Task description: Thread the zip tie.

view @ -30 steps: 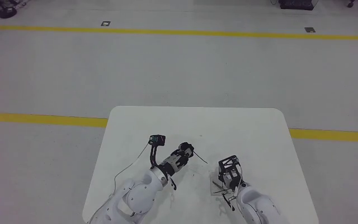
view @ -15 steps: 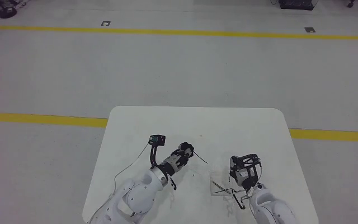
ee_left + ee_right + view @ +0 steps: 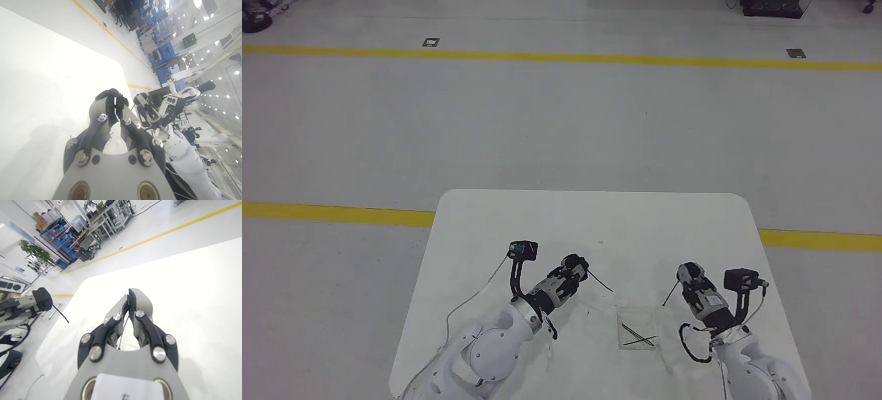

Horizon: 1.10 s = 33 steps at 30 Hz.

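Observation:
My left gripper (image 3: pixel 574 266) (image 3: pixel 115 101) is shut on a black zip tie (image 3: pixel 600 283) whose free end sticks out toward the table's middle; the right wrist view shows that same tie (image 3: pixel 60 313). My right gripper (image 3: pixel 689 273) (image 3: pixel 128 294) is held above the right side of the table, fingers closed on a second thin black zip tie (image 3: pixel 124 324) that hangs down between them. In the top view this tie (image 3: pixel 670 294) points down and left from the gripper. The two grippers face each other, well apart.
A few loose black zip ties (image 3: pixel 639 340) lie crossed on the white table (image 3: pixel 642 215) between the arms, near the front edge. The table's far half is bare. Its right edge is close to my right arm.
My right gripper has lifted off the loose ties and swung right and up, turning over with a zip tie in it. The left arm has kept still.

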### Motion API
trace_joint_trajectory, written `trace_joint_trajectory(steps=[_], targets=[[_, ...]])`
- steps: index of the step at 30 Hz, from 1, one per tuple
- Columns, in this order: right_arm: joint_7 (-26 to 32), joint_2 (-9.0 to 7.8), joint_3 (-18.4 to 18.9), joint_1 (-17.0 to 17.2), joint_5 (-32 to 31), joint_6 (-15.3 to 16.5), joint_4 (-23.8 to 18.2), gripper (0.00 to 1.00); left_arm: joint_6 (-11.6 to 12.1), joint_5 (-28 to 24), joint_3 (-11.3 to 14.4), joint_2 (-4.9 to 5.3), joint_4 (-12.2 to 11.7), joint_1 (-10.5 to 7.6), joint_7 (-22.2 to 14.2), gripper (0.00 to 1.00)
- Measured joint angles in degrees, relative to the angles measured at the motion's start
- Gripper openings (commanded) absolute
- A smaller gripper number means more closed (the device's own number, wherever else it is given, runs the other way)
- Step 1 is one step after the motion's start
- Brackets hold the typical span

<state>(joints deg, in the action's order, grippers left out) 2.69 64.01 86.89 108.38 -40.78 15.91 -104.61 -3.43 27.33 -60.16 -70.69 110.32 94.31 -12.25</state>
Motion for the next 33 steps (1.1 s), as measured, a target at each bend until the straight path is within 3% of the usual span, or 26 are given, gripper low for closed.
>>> trace_joint_trajectory(steps=[7, 9, 20, 28, 33], targets=[[5.68, 0.19, -0.82, -4.03, 8.57, 2.5, 1.28, 0.0, 1.42, -0.06, 1.5, -0.07, -1.15, -0.86, 0.02, 0.0], [7.44, 0.23, -1.18, -5.15, 9.63, 1.75, 1.01, 0.0, 1.66, 0.25, 2.24, -0.12, -1.72, -1.22, 0.05, 0.0], [12.91, 0.79, -7.22, -10.94, 4.31, -3.49, 1.47, 0.0, 1.06, 0.88, 5.32, -0.56, -4.09, -3.34, 1.01, 0.0], [13.11, 0.81, -7.39, -11.19, 4.25, -3.59, 1.6, 0.0, 1.08, 0.83, 5.29, -0.56, -4.08, -3.33, 1.04, 0.0], [12.86, 0.85, -7.41, -11.2, 4.58, -3.59, 1.63, 0.0, -0.06, 0.3, 5.72, -0.97, -5.15, -3.82, 5.82, 0.0]])
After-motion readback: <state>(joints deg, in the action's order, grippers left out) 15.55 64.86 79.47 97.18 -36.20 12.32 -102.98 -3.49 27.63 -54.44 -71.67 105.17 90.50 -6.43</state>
